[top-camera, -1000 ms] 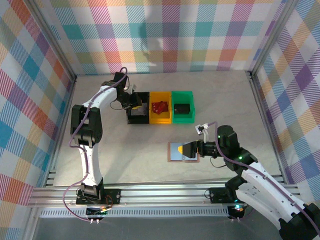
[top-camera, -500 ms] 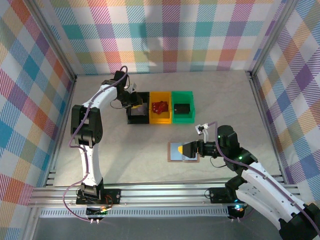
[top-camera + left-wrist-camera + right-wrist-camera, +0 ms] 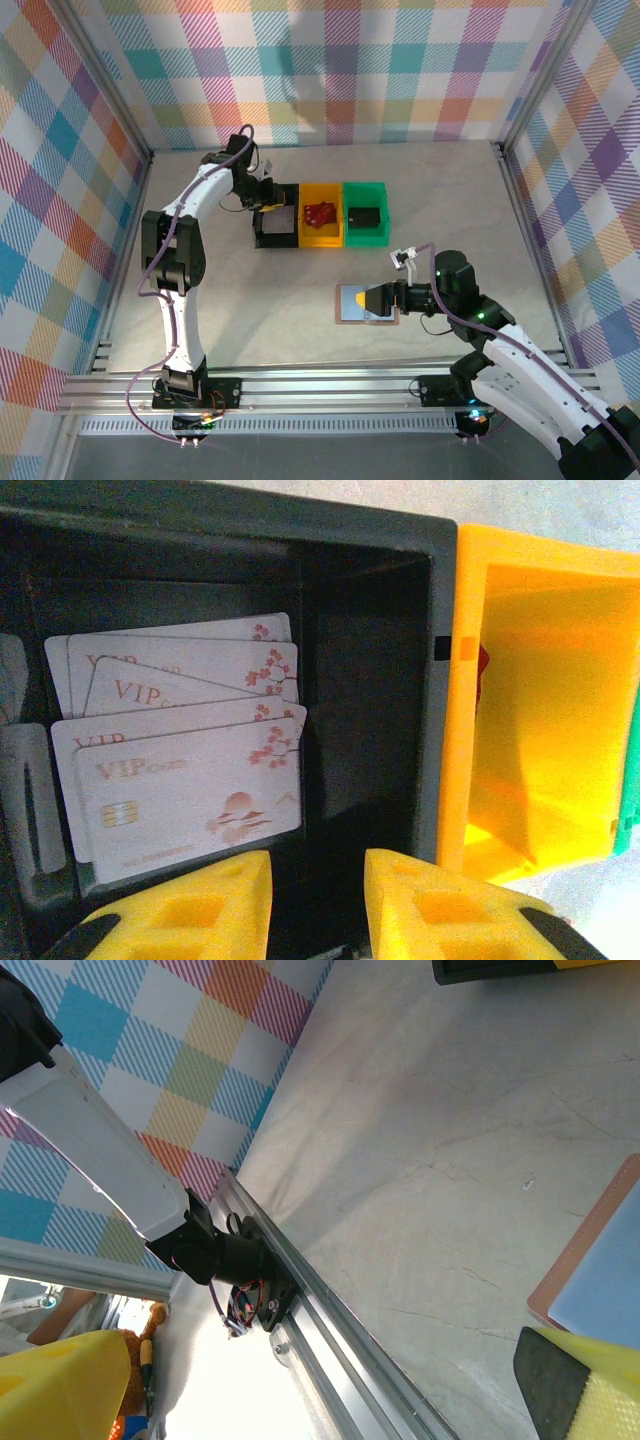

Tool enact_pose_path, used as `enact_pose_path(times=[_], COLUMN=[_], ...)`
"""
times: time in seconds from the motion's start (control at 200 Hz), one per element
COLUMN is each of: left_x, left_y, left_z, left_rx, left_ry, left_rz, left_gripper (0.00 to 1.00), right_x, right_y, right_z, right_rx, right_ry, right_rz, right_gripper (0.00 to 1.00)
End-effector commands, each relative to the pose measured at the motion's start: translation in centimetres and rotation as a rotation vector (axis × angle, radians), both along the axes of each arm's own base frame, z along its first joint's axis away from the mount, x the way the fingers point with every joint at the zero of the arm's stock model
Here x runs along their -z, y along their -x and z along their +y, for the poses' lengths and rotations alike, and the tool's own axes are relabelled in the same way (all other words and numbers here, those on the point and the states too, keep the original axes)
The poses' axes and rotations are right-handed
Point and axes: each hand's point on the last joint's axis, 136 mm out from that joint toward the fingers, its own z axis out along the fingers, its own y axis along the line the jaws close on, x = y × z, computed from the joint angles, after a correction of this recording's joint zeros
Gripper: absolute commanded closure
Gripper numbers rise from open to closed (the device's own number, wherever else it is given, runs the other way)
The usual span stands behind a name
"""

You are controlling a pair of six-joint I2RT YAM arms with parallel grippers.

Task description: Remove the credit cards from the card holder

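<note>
several cards (image 3: pixel 185 780) fanned in black bin (image 3: pixel 370 680). left gripper (image 3: pixel 317 900) above them, jaws slightly apart, empty (drop looks done). right gripper (image 3: pixel 375 299) jaws wide over holder (image 3: pixel 346 310) on table; any cards left inside, can't tell.

Three bins are counted on the counter (image 3: pixel 250 310): one black bin (image 3: pixel 277 240), one yellow bin (image 3: pixel 322 240) and one green bin (image 3: pixel 366 238). Five credit cards (image 3: pixel 190 800) appear to be fanned in the black bin, though overlap blurs the count. One card holder (image 3: pixel 350 302) is seen.
</note>
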Motion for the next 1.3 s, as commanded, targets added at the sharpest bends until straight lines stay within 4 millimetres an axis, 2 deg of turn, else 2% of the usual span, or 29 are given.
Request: enact_pose_path(times=[0.0,0.17,0.41,0.46,0.48,0.53,0.55,0.6,0.71,0.86,1.02,1.295], left_x=[-1.7,-4.5,-11.6,-13.1,-13.4,-14.5,-14.9,-15.7,-17.5,-18.7,-18.7,-15.5], left_y=[0.2,-0.1,0.1,0.4,0.7,1.3,1.6,2.4,4.9,8.5,11.9,16.0], left_z=[-0.3,0.0,1.7,2.3,2.6,3.1,3.4,4.0,5.5,7.2,9.4,11.2], left_rx=[0.026,0.020,-0.065,-0.096,-0.111,-0.145,-0.157,-0.190,-0.253,-0.305,-0.370,-0.399], left_ry=[-0.024,-0.035,-0.069,-0.069,-0.071,-0.073,-0.073,-0.080,-0.123,-0.199,-0.238,-0.271], left_rz=[-0.024,-0.077,-0.301,-0.361,-0.379,-0.432,-0.450,-0.496,-0.581,-0.666,-0.700,-0.668], left_gripper=[0.68,0.68,0.53,0.46,0.35,0.32,0.12,0.01,0.00,0.00,0.00,0.00], right_x=[-0.6,-0.7,-0.8,-0.8,-0.8,-0.8,-0.9,-0.8,-1.0,-1.6,-1.4,-3.5], right_y=[0.2,0.1,-0.3,-0.4,-0.5,-0.7,-0.8,-1.2,-2.1,-3.5,-5.8,-7.7], right_z=[0.1,0.1,-0.3,-0.5,-0.6,-0.7,-0.8,-1.2,-2.2,-3.9,-7.7,-13.0], right_rx=[-0.022,-0.016,0.018,0.034,0.041,0.058,0.065,0.099,0.189,0.336,0.605,0.885], right_ry=[-0.023,-0.020,-0.002,0.003,0.007,0.016,0.020,0.038,0.061,0.082,0.175,0.347], right_rz=[-0.040,-0.046,-0.057,-0.061,-0.061,-0.065,-0.067,-0.071,-0.078,-0.085,-0.057,-0.108], right_gripper=[0.01,0.01,0.01,0.01,0.01,0.01,0.01,0.01,0.01,0.01,0.01,0.01])
